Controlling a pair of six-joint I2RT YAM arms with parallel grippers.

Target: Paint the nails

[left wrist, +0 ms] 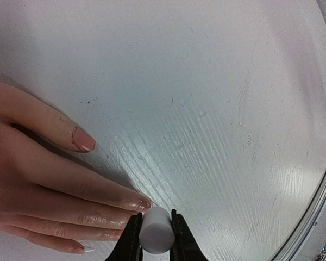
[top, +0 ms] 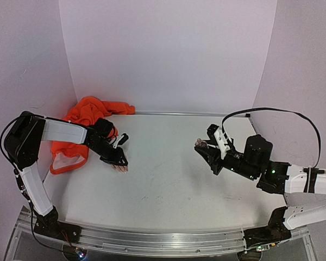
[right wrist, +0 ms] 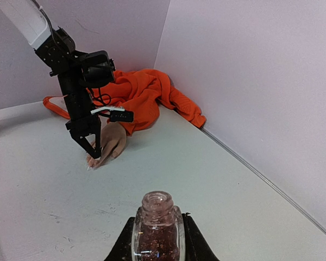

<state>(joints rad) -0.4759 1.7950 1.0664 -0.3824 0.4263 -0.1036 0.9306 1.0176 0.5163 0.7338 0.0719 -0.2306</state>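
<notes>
cap at the fingertips, bottle held well apart

grips a white cap (left wrist: 155, 231), a short plain cylinder, in the left pincer (left wrist: 156, 242), both fingers pressed on its sides, pointing down at the tips of the mannequin hand (left wrist: 32, 179). shows that hand lying flat and palm down on the pale worktop (top: 168, 185) at the left, fingers slightly spread, the nails (left wrist: 85, 141) pinkish and glossy. places the cap just beside the nail of one long finger; touching or not, cannot tell. shows the orange sleeve (top: 87, 117) bunched behind the wrist toward the far left corner. clamps an uncapped glass bottle (right wrist: 157, 231) of reddish, glittery polish upright in the right pincer (right wrist: 157, 244), on the right side, well apart from the hand.
</notes>
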